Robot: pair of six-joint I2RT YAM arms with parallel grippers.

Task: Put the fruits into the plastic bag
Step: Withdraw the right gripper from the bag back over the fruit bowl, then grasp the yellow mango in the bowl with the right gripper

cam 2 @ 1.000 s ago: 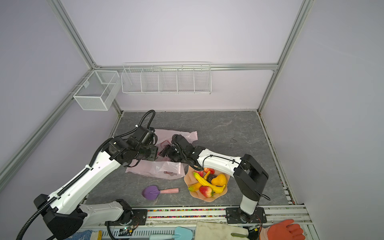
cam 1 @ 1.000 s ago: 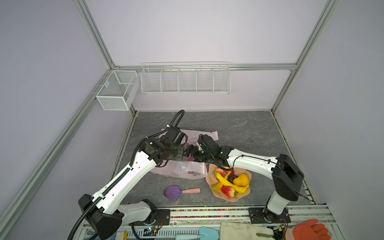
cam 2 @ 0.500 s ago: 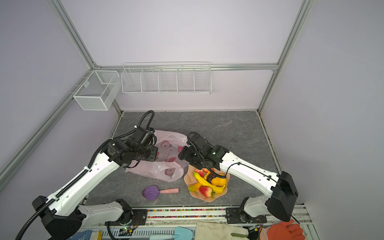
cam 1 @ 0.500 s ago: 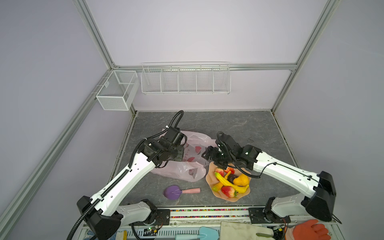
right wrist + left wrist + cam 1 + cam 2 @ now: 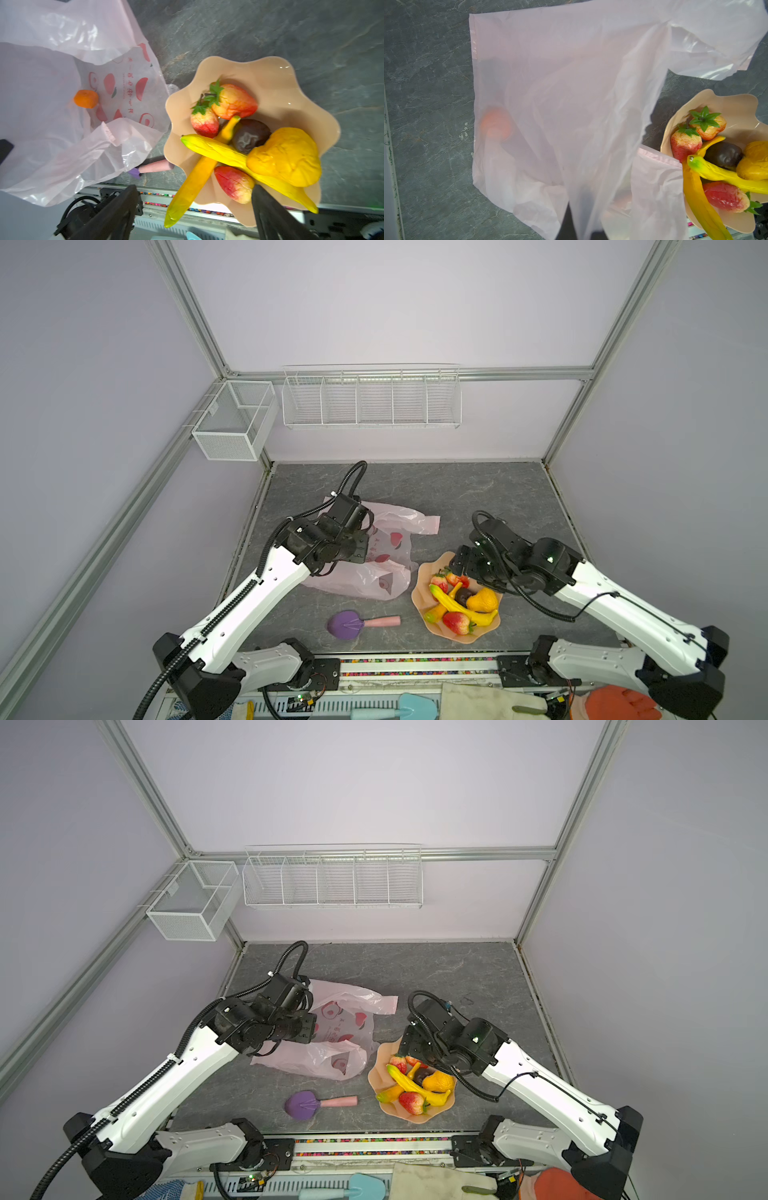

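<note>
The pale pink plastic bag (image 5: 376, 572) (image 5: 332, 1052) lies left of the peach bowl (image 5: 424, 577), its mouth facing the bowl. My left gripper (image 5: 362, 549) (image 5: 579, 224) is shut on the bag's upper film (image 5: 591, 145) and holds it lifted. A round orange (image 5: 86, 98) (image 5: 496, 123) sits inside the bag. In the bowl (image 5: 280, 83) lie yellow bananas (image 5: 214, 146), red strawberries (image 5: 234, 101), a yellow-orange pear-like piece (image 5: 284, 155) and a dark brown piece (image 5: 250, 136). My right gripper (image 5: 461, 568) (image 5: 194, 193) hangs open over the bowl's back edge, holding nothing.
A purple scoop with a pink handle (image 5: 347, 624) (image 5: 303, 1104) lies in front of the bag, near the table's front rail. White wire baskets (image 5: 372, 398) hang on the back wall.
My right gripper pulled back from the bag's mouth and swung right to above the bowl. The left gripper kept its hold on the bag.
</note>
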